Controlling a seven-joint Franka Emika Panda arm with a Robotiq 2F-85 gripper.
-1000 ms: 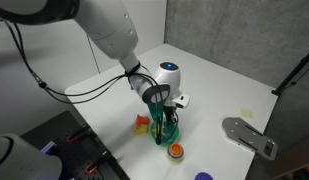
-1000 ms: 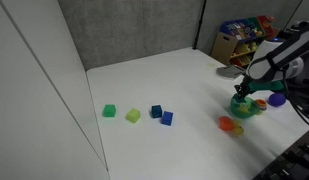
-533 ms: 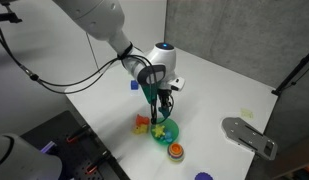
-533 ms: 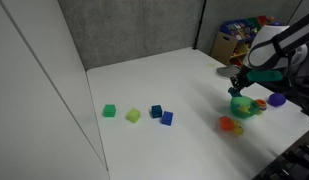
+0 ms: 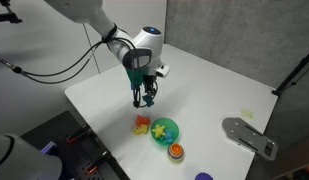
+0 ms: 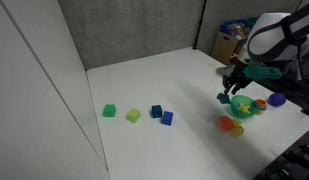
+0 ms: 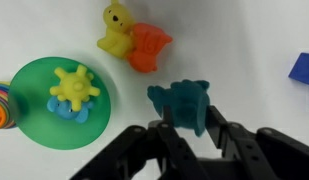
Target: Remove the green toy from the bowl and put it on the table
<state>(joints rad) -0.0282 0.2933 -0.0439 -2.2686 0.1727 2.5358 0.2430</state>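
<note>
My gripper (image 7: pixel 186 118) is opening around the green toy (image 7: pixel 182 102), a small dark teal-green blocky piece, still between its fingers in the air above the white table (image 5: pixel 204 95). In both exterior views the gripper (image 5: pixel 145 97) (image 6: pixel 231 95) hangs away from the bright green bowl (image 5: pixel 165 130) (image 6: pixel 244 107). In the wrist view the bowl (image 7: pixel 39 112) lies to the left and holds a yellow spiky toy (image 7: pixel 73 86) on a blue piece.
A yellow toy animal (image 7: pixel 117 32) and an orange toy (image 7: pixel 146 47) lie on the table by the bowl. An orange-and-red cup (image 5: pixel 176 151) stands beside the bowl. Pale green, yellow-green and blue cubes (image 6: pixel 134 113) lie farther off. A grey pad (image 5: pixel 249 135) lies at the table's edge.
The gripper has risen out of the bowl with the green toy in it and moved sideways away from the bowl, over bare table.
</note>
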